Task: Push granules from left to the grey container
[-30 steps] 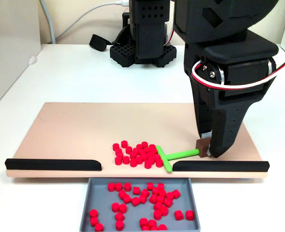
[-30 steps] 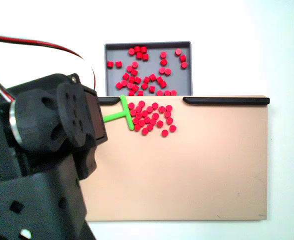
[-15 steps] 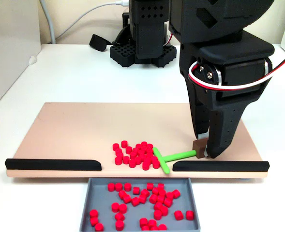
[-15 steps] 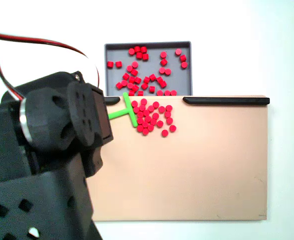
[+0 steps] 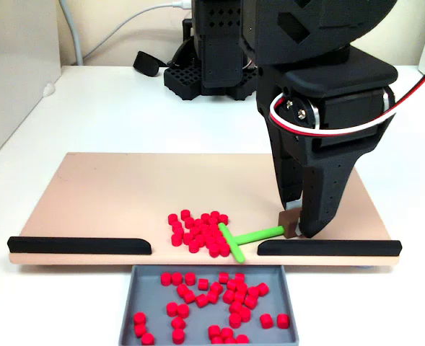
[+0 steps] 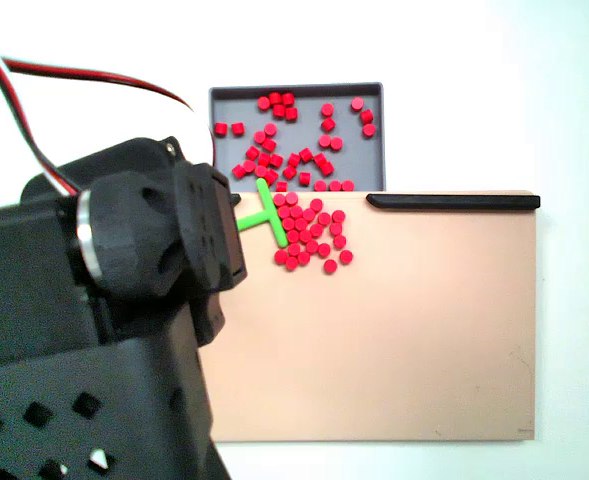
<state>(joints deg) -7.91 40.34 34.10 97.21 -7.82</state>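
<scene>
In a fixed view from the front, the hand [image 5: 293, 225] pointed straight down over the right part of the tan board [image 5: 104, 194], its two fingers closed on a small brown block [image 5: 289, 225] at the end of the green T-shaped stick [image 5: 244, 237]. The stick's long stem ran roughly left to right along the board, tilted slightly, with its crossbar at the left end pressed against the granules [image 5: 196, 231], which lay bunched on the board just behind the gap between the two black strips [image 5: 79, 246]. The grey container [image 5: 129, 303] sat on the white surface [image 5: 125, 115] just in front of that gap, with many more granules scattered inside it. In a fixed view from above, the arm's black body hid the fingers, so the grip could not be told there; the stick [image 6: 267, 212] emerged from under it with its crossbar slanted, beside the granule cluster [image 6: 309, 232]. The grey container [image 6: 219, 105] touched the board's far edge, and one black strip [image 6: 454, 201] lay along that edge at right.
</scene>
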